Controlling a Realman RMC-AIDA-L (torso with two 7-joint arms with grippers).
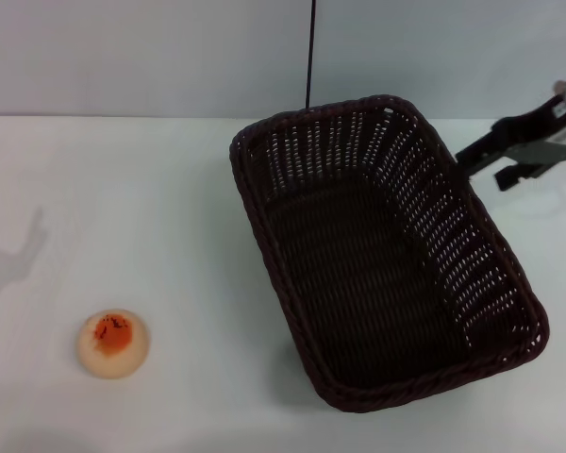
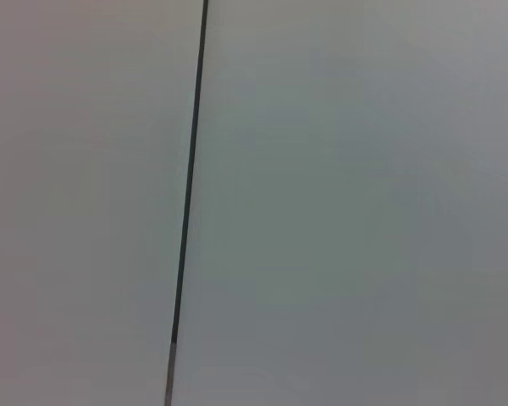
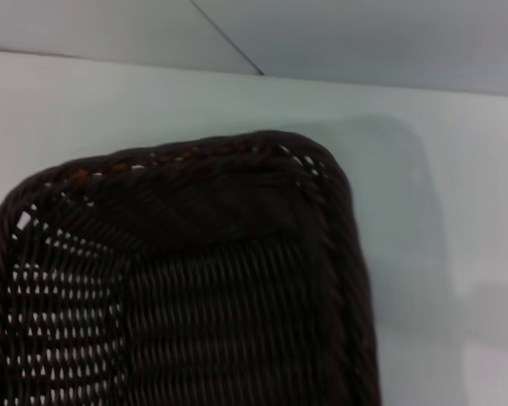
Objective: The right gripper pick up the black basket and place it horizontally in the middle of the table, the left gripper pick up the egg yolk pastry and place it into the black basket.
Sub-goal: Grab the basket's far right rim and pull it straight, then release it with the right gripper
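Note:
The black basket [image 1: 396, 255] stands on the white table [image 1: 123, 208] right of the middle, its long side running diagonally and its inside empty. One end of it takes up the lower left of the right wrist view [image 3: 237, 279]. My right gripper [image 1: 478, 168] hangs at the far right, just beside the basket's far right rim, with its fingers apart and nothing between them. The egg yolk pastry [image 1: 113, 343], pale cream with an orange-red patch, lies on the table at the near left, well apart from the basket. My left gripper is out of view; the left wrist view shows only wall.
A grey wall [image 1: 151, 47] with a thin dark vertical seam [image 1: 310, 52] stands behind the table; the seam also shows in the left wrist view [image 2: 189, 186]. An arm's shadow [image 1: 14, 260] falls on the table's left side.

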